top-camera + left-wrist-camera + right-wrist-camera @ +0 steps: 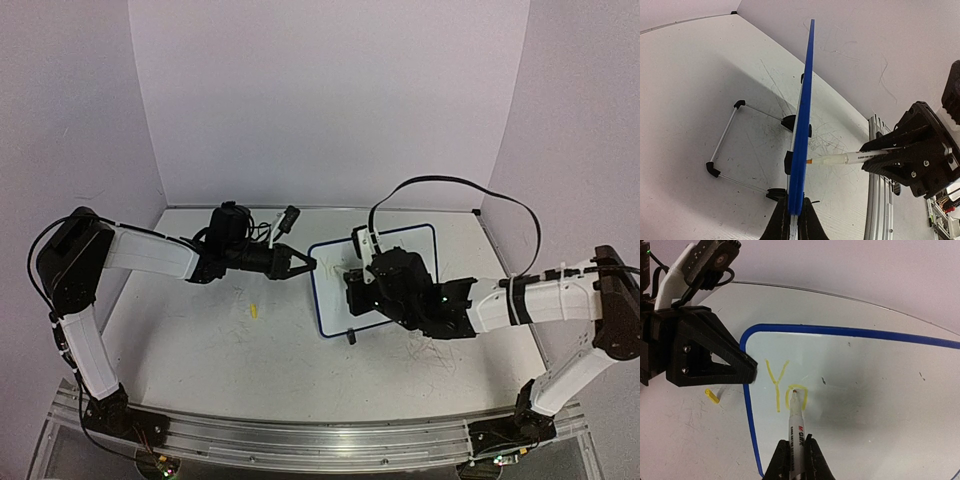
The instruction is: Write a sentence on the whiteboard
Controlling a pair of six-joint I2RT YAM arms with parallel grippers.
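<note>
Grips marker (796, 422) in right gripper (795, 449), jaws narrow round the barrel, tip pointing forward. Presses that tip on the whiteboard (870, 390), right on the "o" of a yellow "Yo", all there is of the sentence (776, 392), close to the left rim. Pinches that rim with left gripper (751, 372), jaws closed on the blue edge, just left of the "Y". From the left wrist, edge-on: whiteboard on black feet, wire stand (725, 150) spread over the table (685, 75) on the unwritten side. Left of the whiteboard on the table, apart from it: small yellow cap (712, 396).
</note>
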